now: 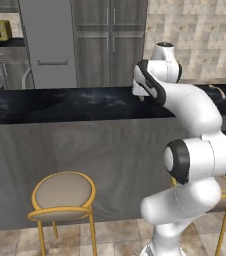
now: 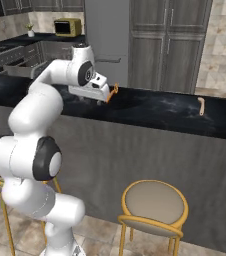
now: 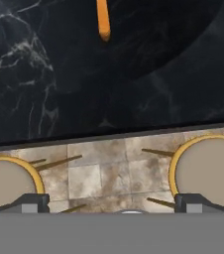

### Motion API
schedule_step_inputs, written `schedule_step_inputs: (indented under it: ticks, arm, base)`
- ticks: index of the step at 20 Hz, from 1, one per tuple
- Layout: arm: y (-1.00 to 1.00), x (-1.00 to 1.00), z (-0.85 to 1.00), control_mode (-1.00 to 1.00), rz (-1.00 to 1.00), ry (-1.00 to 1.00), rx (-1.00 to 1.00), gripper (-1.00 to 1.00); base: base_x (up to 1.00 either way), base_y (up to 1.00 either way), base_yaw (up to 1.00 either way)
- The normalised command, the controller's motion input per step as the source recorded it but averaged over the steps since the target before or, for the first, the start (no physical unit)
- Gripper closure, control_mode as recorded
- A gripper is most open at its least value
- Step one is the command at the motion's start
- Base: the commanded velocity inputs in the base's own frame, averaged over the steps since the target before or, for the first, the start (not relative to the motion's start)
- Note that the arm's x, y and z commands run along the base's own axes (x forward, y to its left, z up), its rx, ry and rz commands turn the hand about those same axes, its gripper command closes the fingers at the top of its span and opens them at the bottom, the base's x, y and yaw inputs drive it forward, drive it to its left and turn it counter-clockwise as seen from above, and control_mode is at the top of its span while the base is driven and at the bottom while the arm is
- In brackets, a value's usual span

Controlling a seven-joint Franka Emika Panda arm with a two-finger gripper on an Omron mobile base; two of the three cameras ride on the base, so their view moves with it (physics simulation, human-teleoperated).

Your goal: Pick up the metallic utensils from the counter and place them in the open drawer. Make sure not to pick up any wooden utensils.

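With gripper [image 3: 112, 203] jaws wide apart, push fwd to orange utensil [image 3: 102, 20] at frame top-centre & straddle it; skip wooden utensil [image 2: 201, 106].

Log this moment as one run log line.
gripper: open, empty | above counter edge | orange utensil: on counter, ahead | wooden utensil: untouched

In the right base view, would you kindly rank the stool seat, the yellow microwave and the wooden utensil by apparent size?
1. Stool seat, though it is nearest the camera.
2. Yellow microwave, far back.
3. Wooden utensil on the counter.
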Motion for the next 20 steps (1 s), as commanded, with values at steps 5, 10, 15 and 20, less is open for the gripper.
schedule_step_inputs:
  ticks: [5, 10, 15, 20]
  arm:
    - [-0.09, 0.51, -0.26, -1.00, 0.00, 0.15, 0.02, -1.00]
    - [-0.06, 0.37, -0.18, -1.00, 0.00, 0.02, 0.02, -1.00]
    - [0.00, 0.38, -0.32, -1.00, 0.00, -0.01, 0.00, -1.00]
    - [0.00, 0.46, -0.40, -1.00, 0.00, -0.07, 0.00, -1.00]
  base:
    - [0.00, 0.00, 0.00]
    - [0.00, 0.00, 0.00]
    - [0.00, 0.00, 0.00]
    - [0.00, 0.00, 0.00]
